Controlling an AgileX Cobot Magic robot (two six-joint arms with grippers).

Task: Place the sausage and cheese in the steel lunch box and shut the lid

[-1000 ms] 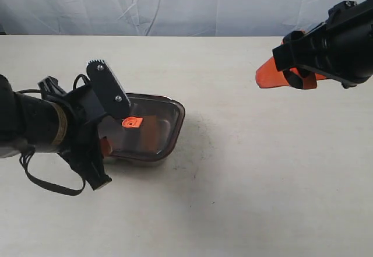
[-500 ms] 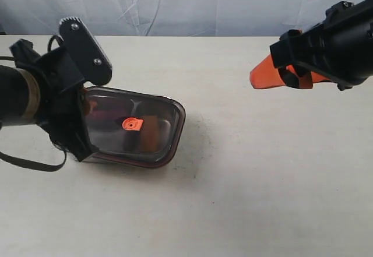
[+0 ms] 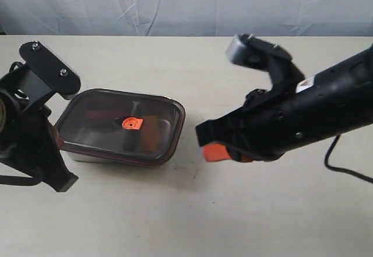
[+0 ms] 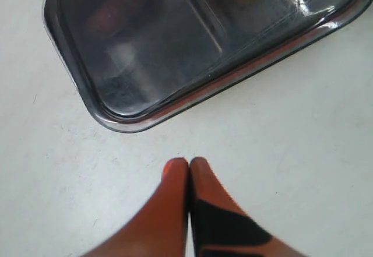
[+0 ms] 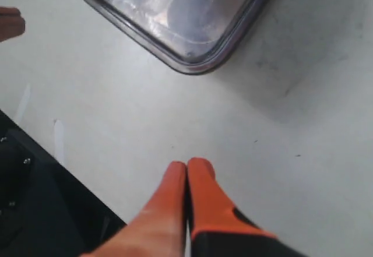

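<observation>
The dark tinted lid lies flat on the steel lunch box, its orange valve at the centre. Through the lid a dim red shape, the sausage, shows in one compartment. An orange-brown blur, the cheese, shows in the other. My left gripper is shut and empty, a short way off a lid corner over bare table. My right gripper is shut and empty, well above the table to the right of the box. In the right wrist view its tips point toward the box corner.
The beige table stretches around the box, with a pale cloth backdrop behind it. The left arm's black body stands against the box's left end. The same black body shows in the right wrist view.
The left arm drew back leftward off the lid, which already lay flat on the box. The right arm swung down from the upper right to beside the box.
</observation>
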